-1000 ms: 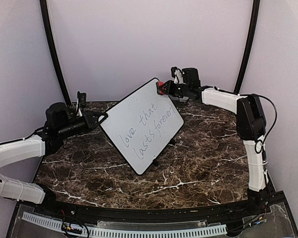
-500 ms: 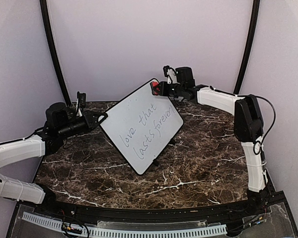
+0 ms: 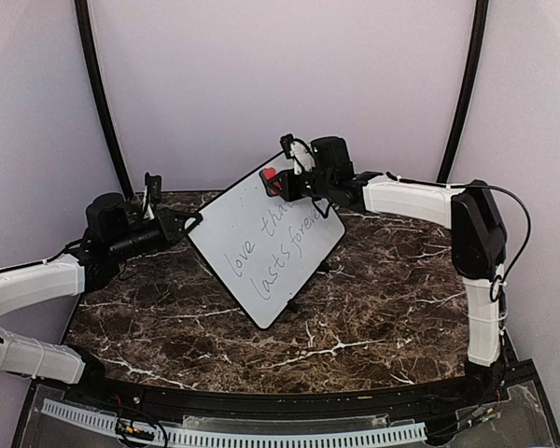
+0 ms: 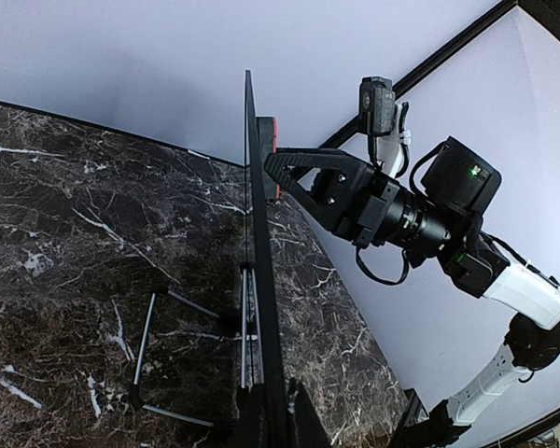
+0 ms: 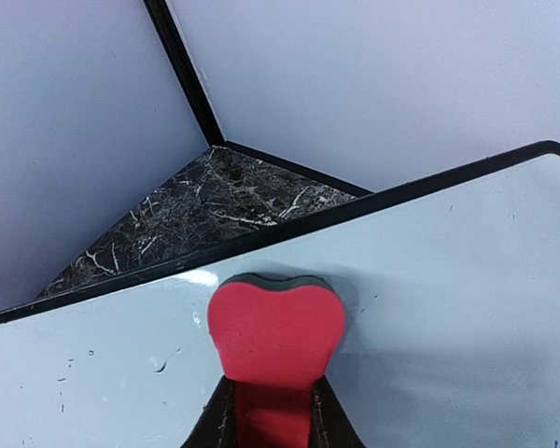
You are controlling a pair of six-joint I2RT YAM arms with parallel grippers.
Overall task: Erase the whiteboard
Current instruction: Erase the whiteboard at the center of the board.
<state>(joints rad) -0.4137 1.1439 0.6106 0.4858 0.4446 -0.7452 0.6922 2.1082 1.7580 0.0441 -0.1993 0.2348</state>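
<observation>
The whiteboard (image 3: 261,238) stands tilted on the marble table, white with a thin black frame and dark handwriting across its middle. My left gripper (image 3: 189,222) is shut on its left edge; in the left wrist view the board (image 4: 258,280) runs edge-on between the fingers (image 4: 273,425). My right gripper (image 3: 282,182) is shut on a red heart-shaped eraser (image 3: 271,179), pressed against the board's upper face near the top edge. In the right wrist view the eraser (image 5: 275,331) lies flat on the white board (image 5: 448,299).
The board's wire stand legs (image 4: 149,345) rest on the dark marble table (image 3: 373,299). Black curved poles (image 3: 98,93) rise at the back corners. The pale walls close in behind the board.
My right gripper has moved left along the board's top edge with the eraser, from the top right corner onto the upper face. The left arm and board have held still.
</observation>
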